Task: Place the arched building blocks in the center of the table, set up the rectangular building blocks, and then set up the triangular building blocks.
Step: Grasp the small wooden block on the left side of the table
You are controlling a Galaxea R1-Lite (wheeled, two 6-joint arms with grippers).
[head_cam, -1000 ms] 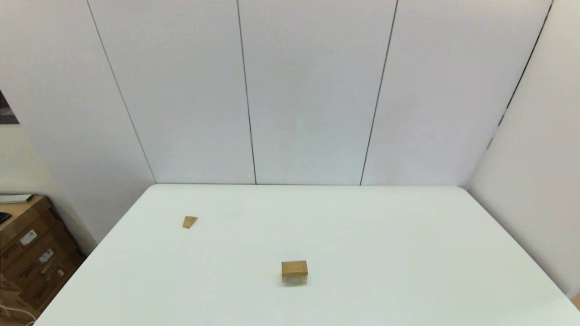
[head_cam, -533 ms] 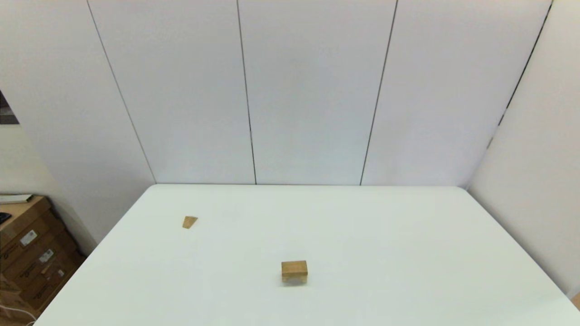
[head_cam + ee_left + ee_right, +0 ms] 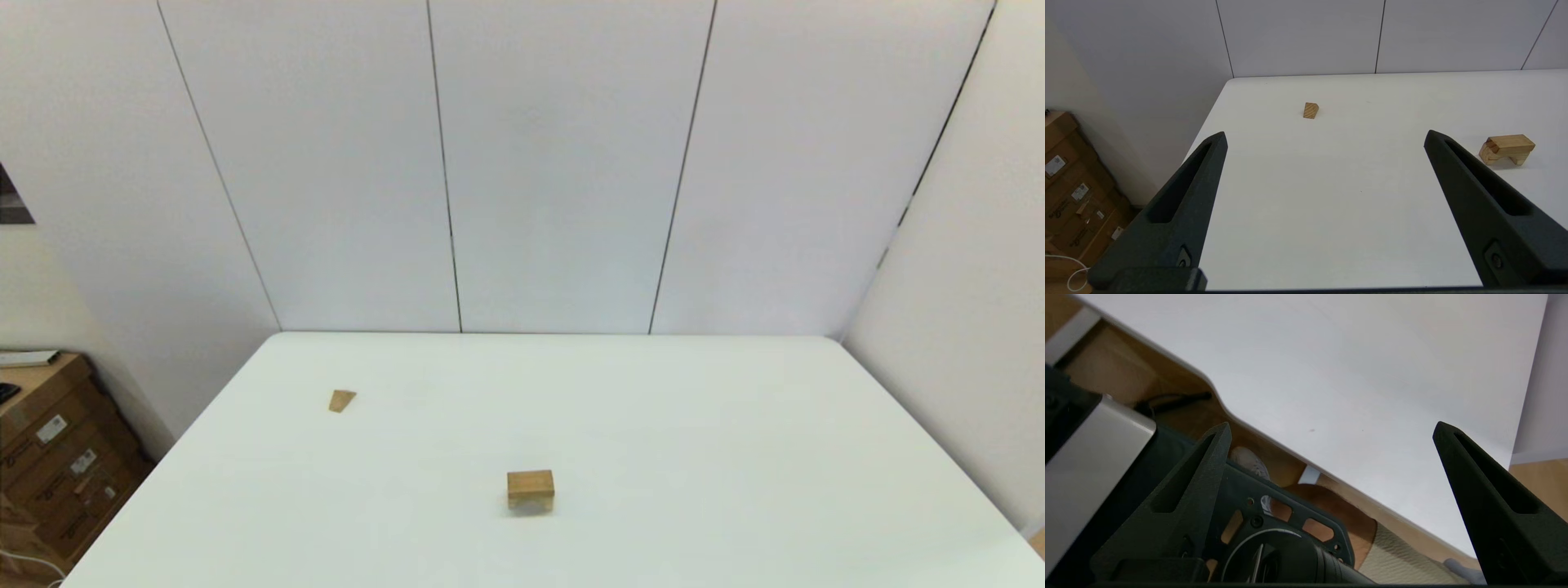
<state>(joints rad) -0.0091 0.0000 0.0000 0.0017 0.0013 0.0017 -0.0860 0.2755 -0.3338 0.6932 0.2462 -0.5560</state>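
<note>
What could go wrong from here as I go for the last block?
1. The rectangular block seems to overhang the arched block; a brush from the open left gripper could topple it.
2. The triangular block lies near the table edge; a nudge may push it off.
3. Its sloped faces may slip from the fingers.

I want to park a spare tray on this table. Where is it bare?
Nearly everywhere: the whole table right of the arch-and-slab stack, and the strip between the stack and the wedge. Nothing is crowded.

Cardboard boxes [image 3: 57, 465] beside white wall panels [image 3: 555, 163]
</note>
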